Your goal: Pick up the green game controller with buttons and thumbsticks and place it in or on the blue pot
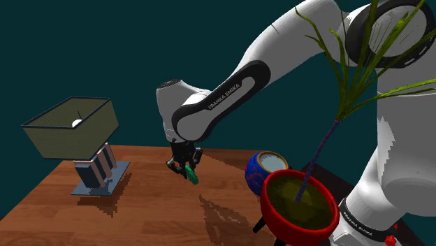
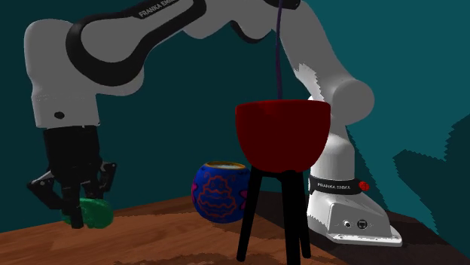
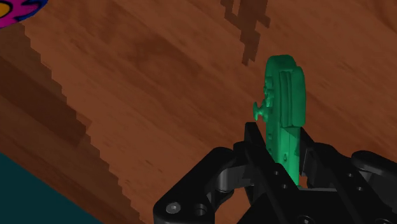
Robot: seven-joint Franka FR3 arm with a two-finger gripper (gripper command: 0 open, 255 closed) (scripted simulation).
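Much at risk: clamped controller [image 3: 283,95] by one end in claw [image 3: 280,135] over bench [image 3: 159,76], could have slipped before reaching pot [image 1: 255,175].

The gripper [image 3: 278,145] has its two black fingers closed against the flat faces of the green game controller [image 3: 287,89], one finger on each side. The controller stands on edge between them and reaches well past the fingertips. A small thumbstick [image 3: 259,109] juts from the face beside one finger (a raised ridge runs along the opposite face). Beyond the controller lies the brown wooden table [image 3: 159,70], with a jagged dark shadow [image 3: 249,28] ahead of the fingertips. Far off to the side, a sliver of the blue pot [image 3: 16,9] shows pink markings. Past the table's edge is flat teal [image 3: 32,197].
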